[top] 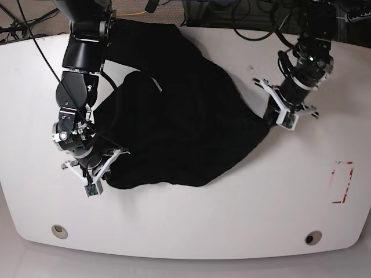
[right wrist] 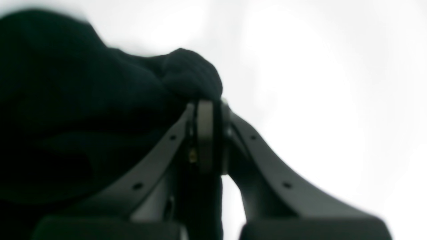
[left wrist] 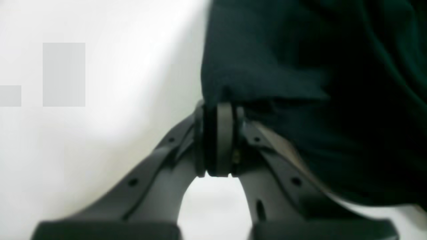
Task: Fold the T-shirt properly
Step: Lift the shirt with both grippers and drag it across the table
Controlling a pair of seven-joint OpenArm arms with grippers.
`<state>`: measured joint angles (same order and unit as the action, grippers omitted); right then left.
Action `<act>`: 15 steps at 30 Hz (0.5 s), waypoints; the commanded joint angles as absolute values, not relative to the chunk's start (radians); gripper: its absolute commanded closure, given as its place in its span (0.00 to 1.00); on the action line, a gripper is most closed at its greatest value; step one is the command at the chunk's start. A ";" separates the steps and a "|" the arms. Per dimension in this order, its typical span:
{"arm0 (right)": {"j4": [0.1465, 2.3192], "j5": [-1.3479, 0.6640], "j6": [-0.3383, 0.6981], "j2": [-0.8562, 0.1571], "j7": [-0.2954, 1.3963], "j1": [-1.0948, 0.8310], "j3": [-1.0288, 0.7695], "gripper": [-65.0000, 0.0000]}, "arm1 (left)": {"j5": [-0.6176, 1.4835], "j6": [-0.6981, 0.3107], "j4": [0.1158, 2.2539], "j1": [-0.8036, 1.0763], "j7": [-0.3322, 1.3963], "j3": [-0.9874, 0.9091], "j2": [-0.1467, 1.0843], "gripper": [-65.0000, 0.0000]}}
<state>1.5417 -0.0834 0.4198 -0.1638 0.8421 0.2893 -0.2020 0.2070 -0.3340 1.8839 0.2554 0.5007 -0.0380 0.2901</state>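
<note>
My left gripper [left wrist: 218, 138] is pinched fully together on a fold of the black T-shirt [top: 174, 121], the cloth bunched above my pads and draping off to one side in the left wrist view. My right gripper [right wrist: 210, 136] is likewise clamped tight, a knob of black fabric bulging over its fingertips. In the base view the two grips sit at opposite edges of the garment, which lies crumpled and spread between them across the middle of the white table [top: 191, 226]. No print or lettering shows on the shirt; only plain black cloth faces up. A red rectangular outline [top: 343, 182] is marked on the tabletop near its edge, well apart from the shirt. Dark cables [top: 255, 26] trail behind the table's far edge.
</note>
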 commanded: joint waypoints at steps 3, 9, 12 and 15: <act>1.644 -0.084 0.417 -0.177 0.866 0.364 -0.206 1.00 | 0.216 -0.395 1.946 0.134 0.582 -0.122 0.298 1.00; 1.696 -0.085 0.503 -0.203 0.889 0.467 -0.202 1.00 | 0.216 -0.452 1.956 -0.050 0.717 -0.209 0.305 1.00; 1.701 -0.085 0.538 -0.216 0.889 0.529 -0.168 1.00 | 0.209 -0.498 1.956 -0.147 0.774 -0.248 0.306 1.00; 1.702 -0.084 0.549 -0.234 0.891 0.601 -0.136 1.00 | 0.208 -0.536 1.954 -0.257 0.835 -0.294 0.308 1.00</act>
